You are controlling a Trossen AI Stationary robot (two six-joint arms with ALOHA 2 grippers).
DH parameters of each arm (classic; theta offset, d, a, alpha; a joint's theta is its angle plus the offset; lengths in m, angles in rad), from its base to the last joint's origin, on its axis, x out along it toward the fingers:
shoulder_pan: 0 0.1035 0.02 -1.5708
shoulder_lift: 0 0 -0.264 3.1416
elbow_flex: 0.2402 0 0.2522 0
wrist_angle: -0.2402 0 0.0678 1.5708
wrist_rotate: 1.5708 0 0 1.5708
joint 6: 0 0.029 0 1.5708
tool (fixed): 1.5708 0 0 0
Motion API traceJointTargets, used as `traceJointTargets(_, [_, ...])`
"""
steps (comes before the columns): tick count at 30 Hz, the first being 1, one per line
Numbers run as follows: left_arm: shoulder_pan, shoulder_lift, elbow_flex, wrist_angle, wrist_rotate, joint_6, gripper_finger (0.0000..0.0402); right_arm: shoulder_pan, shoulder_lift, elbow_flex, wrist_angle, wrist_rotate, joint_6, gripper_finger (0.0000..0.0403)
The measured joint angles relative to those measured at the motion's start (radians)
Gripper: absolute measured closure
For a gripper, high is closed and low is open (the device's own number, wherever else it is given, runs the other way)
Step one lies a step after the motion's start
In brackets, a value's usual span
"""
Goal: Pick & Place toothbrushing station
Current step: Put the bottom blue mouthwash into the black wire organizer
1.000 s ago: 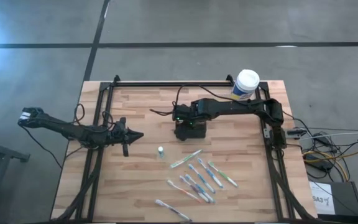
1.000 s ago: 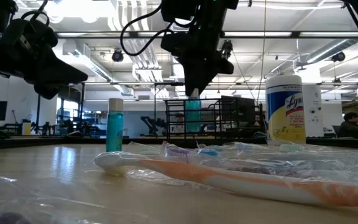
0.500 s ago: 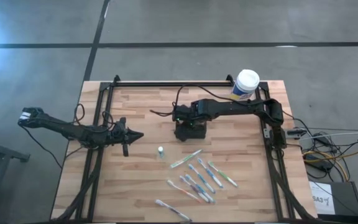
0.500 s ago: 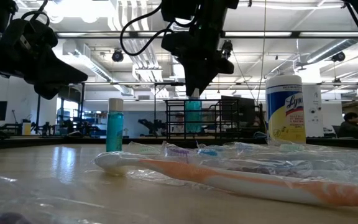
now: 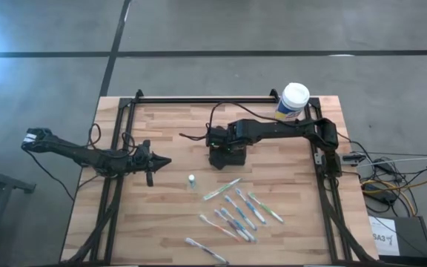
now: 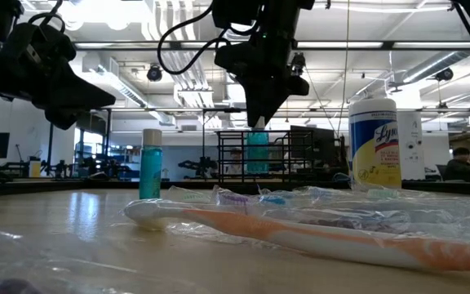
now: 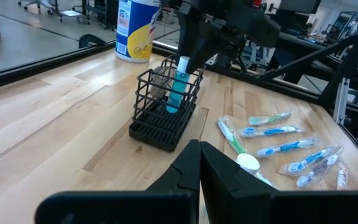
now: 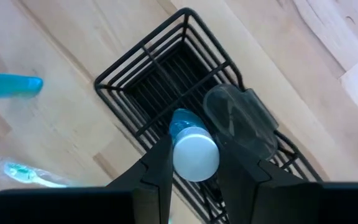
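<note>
Holding a blue tube over the black caddy

Gripping a blue tube with a white cap [image 8: 194, 154], my right pincer [image 8: 194, 163] hangs straight above the caddy [image 5: 224, 156], its two fingers [image 8: 158, 163] pinching the tube just below the cap. The tube stands upright with its lower end down inside one of the caddy's wire compartments; from the left wrist view it shows as a blue-green stick [image 7: 176, 87] rising out of the black mesh frame [image 7: 165, 106]. A clear plastic piece [image 8: 238, 121] lies across the compartment just beside the tube.

The caddy sits on the wooden table [image 5: 161, 215] near the middle, toward the back half, resting flat on its base. Behind it and off toward the right corner stands a round wipes canister with a white lid and yellow label [image 5: 293, 101], well apart from the caddy.

In front of the caddy, a small blue bottle [image 5: 191, 181] stands alone, and nearer the front edge a scatter of wrapped toothbrushes [image 5: 239, 211] lies spread over the boards, with one more [image 5: 204, 251] by itself at the very front.

My left pincer [image 5: 154, 162] waits well above the left side of the table, well away from the caddy, fingers pressed together with only a thin seam between them [image 7: 199, 171]
</note>
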Motion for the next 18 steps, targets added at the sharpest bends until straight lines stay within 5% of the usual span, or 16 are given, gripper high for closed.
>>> traceJointTargets(18, [0.0, 0.0, 0.001, 0.001, 0.0, -0.003, 0.0394, 0.001, -0.001, -0.001, 0.004, 0.026, -0.008, 0.0312])
